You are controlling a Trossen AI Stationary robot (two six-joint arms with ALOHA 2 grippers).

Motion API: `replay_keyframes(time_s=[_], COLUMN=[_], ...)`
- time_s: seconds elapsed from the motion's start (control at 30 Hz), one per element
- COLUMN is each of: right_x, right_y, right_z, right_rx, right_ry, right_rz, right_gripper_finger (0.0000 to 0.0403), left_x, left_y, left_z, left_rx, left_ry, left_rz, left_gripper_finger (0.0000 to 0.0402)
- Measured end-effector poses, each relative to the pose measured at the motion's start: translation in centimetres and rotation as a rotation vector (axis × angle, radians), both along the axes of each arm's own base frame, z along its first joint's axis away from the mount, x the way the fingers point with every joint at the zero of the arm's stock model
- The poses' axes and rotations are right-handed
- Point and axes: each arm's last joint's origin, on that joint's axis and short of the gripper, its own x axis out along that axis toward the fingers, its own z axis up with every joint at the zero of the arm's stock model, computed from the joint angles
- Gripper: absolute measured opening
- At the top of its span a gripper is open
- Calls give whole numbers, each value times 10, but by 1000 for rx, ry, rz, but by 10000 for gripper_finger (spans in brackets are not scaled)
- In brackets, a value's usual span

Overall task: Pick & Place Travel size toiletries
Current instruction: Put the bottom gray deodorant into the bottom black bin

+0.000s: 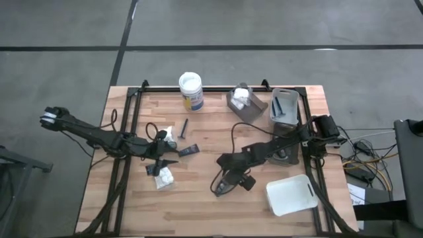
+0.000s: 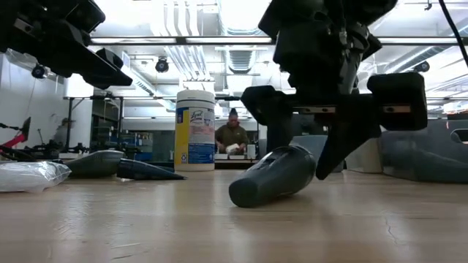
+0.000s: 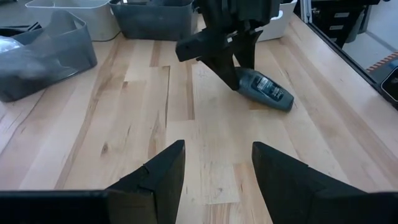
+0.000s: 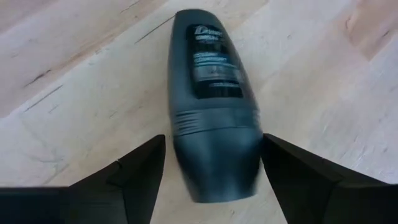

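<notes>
The right hand (image 4: 211, 163) is straddling the dark grey bottle (image 4: 211, 99) lying on the wooden surface (image 1: 205, 205), fingers spread on both sides, not yet pinching. Next it needs closing, then lifting. The left hand (image 3: 214, 168) is waiting, spread.

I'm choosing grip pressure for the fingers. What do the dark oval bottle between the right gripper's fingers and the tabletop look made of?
The dark grey oval bottle looks like smooth moulded plastic with a soft sheen, a printed label and a seam above its cap. The pale tabletop looks like wood planks: visible grain and joints, matte. The right gripper straddles the bottle.
</notes>
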Motion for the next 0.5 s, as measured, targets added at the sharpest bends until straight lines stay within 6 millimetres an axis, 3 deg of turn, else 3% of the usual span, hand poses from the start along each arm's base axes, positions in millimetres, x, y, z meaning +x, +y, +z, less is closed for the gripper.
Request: replay_keyframes(time_s=[0.5], right_x=[1], right_y=[-1], right_z=[-4], right_rx=[18], right_ry=[-75], right_rz=[-1], right_gripper_finger=[225], left_x=[0], left_y=[0], left_z=[0], left_rx=[0], left_ry=[0], left_rz=[0], left_gripper_finger=[193])
